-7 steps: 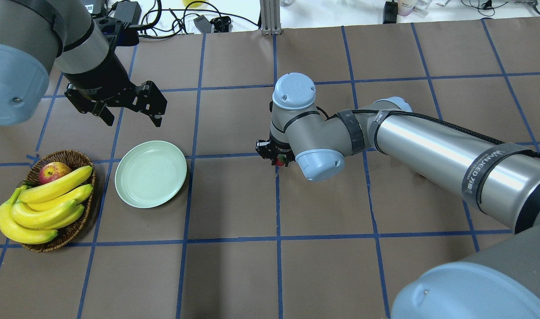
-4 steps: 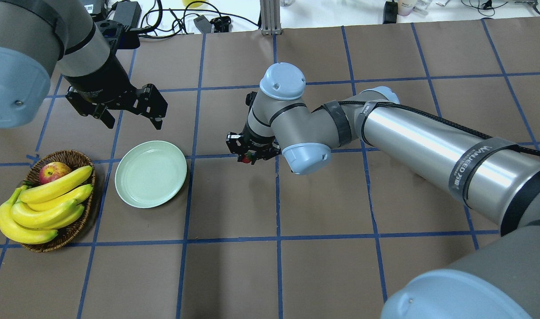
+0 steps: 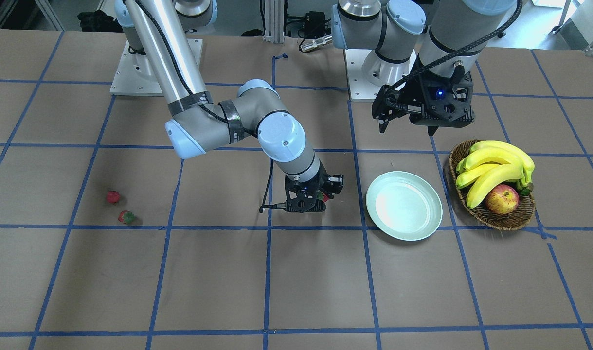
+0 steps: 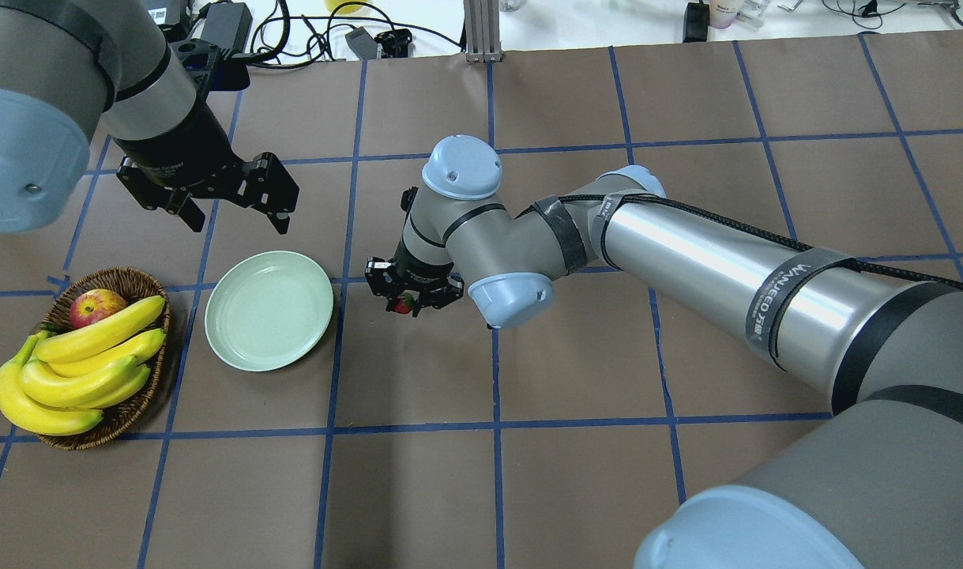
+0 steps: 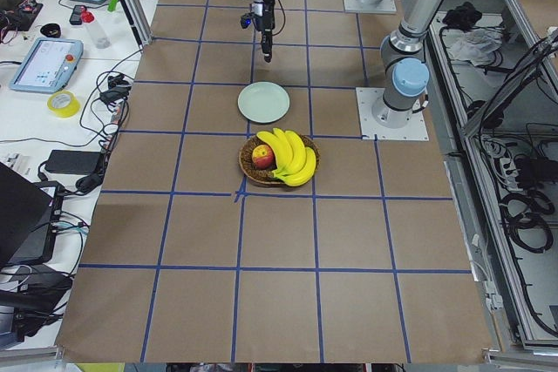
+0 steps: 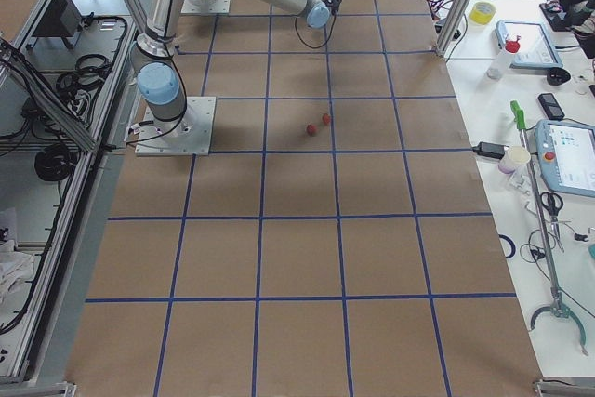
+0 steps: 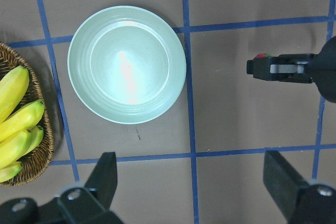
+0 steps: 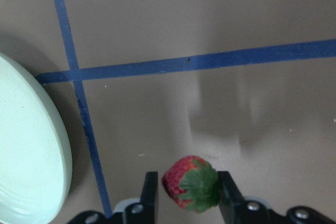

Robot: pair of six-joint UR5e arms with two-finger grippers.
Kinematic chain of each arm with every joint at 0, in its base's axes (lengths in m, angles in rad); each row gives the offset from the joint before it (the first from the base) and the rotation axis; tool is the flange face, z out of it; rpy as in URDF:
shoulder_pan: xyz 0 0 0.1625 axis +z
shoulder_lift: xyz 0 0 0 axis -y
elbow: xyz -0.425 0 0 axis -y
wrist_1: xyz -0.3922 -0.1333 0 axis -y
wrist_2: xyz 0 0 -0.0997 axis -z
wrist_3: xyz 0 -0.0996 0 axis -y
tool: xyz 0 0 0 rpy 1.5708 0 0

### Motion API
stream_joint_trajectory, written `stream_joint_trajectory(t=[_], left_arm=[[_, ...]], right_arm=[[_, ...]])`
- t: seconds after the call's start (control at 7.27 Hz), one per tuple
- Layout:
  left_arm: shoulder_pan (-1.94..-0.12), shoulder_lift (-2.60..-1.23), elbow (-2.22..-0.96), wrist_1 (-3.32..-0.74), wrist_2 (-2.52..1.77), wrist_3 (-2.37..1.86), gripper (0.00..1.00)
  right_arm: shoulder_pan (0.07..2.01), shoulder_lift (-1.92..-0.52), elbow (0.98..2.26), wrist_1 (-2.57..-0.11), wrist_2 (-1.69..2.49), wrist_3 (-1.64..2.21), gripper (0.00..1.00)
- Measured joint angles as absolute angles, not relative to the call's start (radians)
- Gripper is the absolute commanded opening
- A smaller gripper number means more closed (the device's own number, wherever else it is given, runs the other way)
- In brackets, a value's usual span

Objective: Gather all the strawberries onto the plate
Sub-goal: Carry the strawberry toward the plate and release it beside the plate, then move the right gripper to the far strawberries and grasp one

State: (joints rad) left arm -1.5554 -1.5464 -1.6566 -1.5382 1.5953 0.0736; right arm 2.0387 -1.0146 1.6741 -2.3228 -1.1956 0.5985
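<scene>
The right hand [image 4: 406, 300] is closed on one strawberry [image 8: 190, 183], which sits pinched between the two fingers [image 8: 149, 187] with its green cap turned toward the wrist camera. The hand and its berry hang above the bare counter [image 4: 576, 490], near the plate [image 4: 269, 310] but not over it, on the plate's side toward the counter's right end. The right wrist view shows the plate's rim at its left border and brown counter under the berry.

The plate is pale green and holds nothing. Two more strawberries [image 3: 113, 196] [image 3: 126, 217] lie close together on the counter, well apart from the plate and farther toward the right end.

The left hand [image 4: 236, 215] is spread wide and grips nothing. It hangs above the counter near the plate, and its wrist camera looks straight down on the plate.

A wicker basket [image 4: 133, 276] stands just beside the plate, on the side toward the counter's left end. It carries bananas [image 4: 86, 356] and an apple [image 4: 96, 307].
</scene>
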Motion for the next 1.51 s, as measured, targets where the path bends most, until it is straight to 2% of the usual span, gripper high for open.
stream_joint_trajectory(t=[0.41, 0.83, 1.38, 1.51], left_arm=[[-1.552, -1.551, -1.656, -1.534, 1.595, 0.072, 1.00], [-1.541, -1.567, -1.659, -1.505, 1.600, 0.064, 1.00], [-1.542, -1.564, -1.691, -1.500, 1.605, 0.062, 1.00], [-1.543, -1.563, -1.693, -1.498, 1.605, 0.062, 1.00]], right_arm=[[2.028, -1.086, 1.679, -2.182, -1.371, 0.536, 1.00], [1.839, -1.181, 1.689, -2.083, -1.523, 0.317, 1.00], [1.548, -1.268, 1.858, -2.102, -1.611, 0.016, 1.00], [1.512, -1.270, 1.914, -2.179, -1.615, -0.058, 0.93]])
